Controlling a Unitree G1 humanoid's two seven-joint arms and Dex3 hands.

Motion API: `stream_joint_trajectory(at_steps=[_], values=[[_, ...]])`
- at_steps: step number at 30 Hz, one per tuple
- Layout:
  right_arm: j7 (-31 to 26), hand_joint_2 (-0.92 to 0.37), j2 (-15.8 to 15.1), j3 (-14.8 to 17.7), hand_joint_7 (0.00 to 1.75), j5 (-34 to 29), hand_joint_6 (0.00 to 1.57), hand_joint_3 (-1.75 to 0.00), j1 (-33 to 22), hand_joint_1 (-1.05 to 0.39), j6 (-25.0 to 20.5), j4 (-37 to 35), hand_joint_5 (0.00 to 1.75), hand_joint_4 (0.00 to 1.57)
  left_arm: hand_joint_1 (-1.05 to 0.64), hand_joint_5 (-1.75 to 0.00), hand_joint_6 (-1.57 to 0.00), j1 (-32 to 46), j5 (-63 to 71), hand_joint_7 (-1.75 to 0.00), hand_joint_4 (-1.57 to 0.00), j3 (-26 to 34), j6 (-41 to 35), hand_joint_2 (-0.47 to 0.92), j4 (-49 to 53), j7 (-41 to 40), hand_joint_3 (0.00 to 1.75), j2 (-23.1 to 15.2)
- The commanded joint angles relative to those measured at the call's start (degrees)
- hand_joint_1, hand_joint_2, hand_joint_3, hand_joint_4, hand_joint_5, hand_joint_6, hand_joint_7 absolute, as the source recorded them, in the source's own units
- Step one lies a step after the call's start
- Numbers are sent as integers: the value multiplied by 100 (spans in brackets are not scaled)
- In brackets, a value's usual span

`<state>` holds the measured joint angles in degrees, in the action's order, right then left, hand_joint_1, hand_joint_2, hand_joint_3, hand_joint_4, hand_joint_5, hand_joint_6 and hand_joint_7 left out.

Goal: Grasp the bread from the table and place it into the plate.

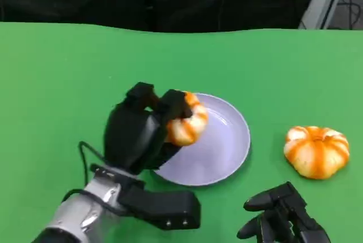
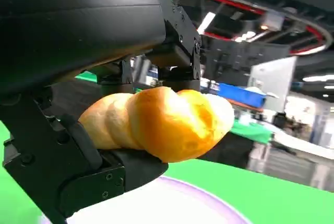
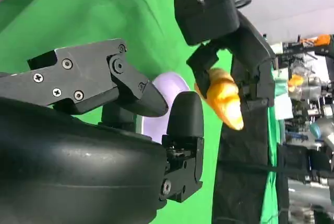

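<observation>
Green table (image 1: 57, 84) | left hand (image 1: 142, 132) fingers grip bread (image 1: 186, 123) above plate (image 1: 227, 152) | right hand (image 1: 283, 214) empty, fingers apart

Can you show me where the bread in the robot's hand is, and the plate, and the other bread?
held bread (image 1: 188, 124), head view, its striped side.
plate (image 1: 227, 146), head view, bare inner surface.
other bread (image 1: 316, 151), head view, its top middle.
</observation>
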<state>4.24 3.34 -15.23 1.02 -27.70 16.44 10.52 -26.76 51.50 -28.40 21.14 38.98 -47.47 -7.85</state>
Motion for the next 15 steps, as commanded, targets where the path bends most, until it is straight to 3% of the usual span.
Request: stream_joint_trajectory(at_steps=[1,6,10,11,13,15], values=[[-26,-92,-25,17,175,6,7,-98,-40,-26,22,51,175,19,-25,-175,-71,-177,-17,-175,-93,-97,-3,38,204,-35,137,23],[-17,-92,-43,26,175,11,7,-98,-44,-26,17,56,175,19,-25,-175,-67,-387,-63,-174,-90,-215,-73,38,399,222,137,196],[-43,-92,-34,17,175,-17,7,-99,-58,-26,-24,88,175,18,-25,-175,-64,-559,-149,-171,-84,-212,-286,43,578,536,123,360],[-46,-92,-32,14,175,-21,7,-99,-60,-26,-26,91,175,18,-26,-174,-64,-585,-177,-159,-77,-208,-390,48,585,702,115,388],[-47,-92,-24,10,175,-19,7,-99,-56,-26,-8,74,175,18,-28,-137,-52,-609,-218,-106,-53,-230,-632,61,527,1108,89,402],[-46,-92,-18,8,175,-12,7,-99,-52,-25,3,63,175,18,-29,-110,-46,-600,-252,-71,-40,-250,-769,71,446,1330,71,395]])
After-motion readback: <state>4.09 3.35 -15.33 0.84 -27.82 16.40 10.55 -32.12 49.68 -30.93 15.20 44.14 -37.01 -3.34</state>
